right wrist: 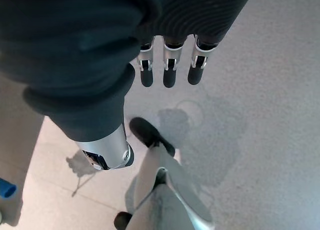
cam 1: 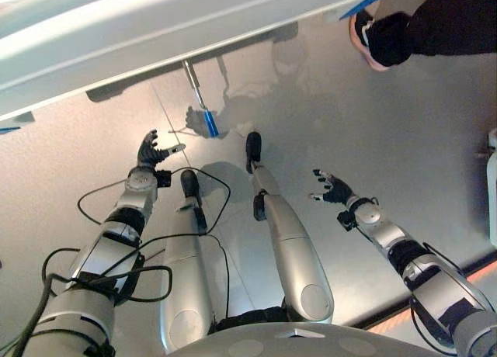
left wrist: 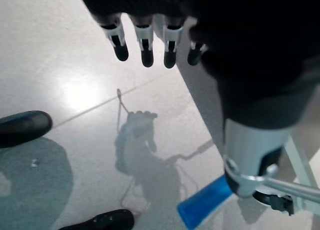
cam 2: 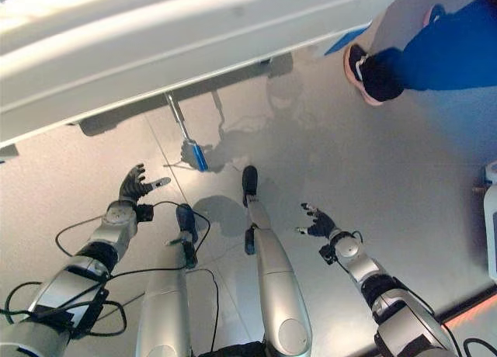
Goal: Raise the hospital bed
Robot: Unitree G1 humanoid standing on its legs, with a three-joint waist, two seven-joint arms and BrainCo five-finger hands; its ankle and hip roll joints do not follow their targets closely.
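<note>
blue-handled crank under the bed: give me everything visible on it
The crank is a thin metal rod coming out from under the pale bed frame and slanting down toward the floor, ending in a blue grip that looks like plastic. It hangs free: nothing touches it. The left hand is open, beside the grip, apart from it. In the left wrist view the blue grip shows near a metal rod.

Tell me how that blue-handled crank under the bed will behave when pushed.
The crank looks like a stiff metal rod, so it should swing rather than bend. Its blue grip looks smooth, perhaps slippery. The left hand is nearest.
</note>
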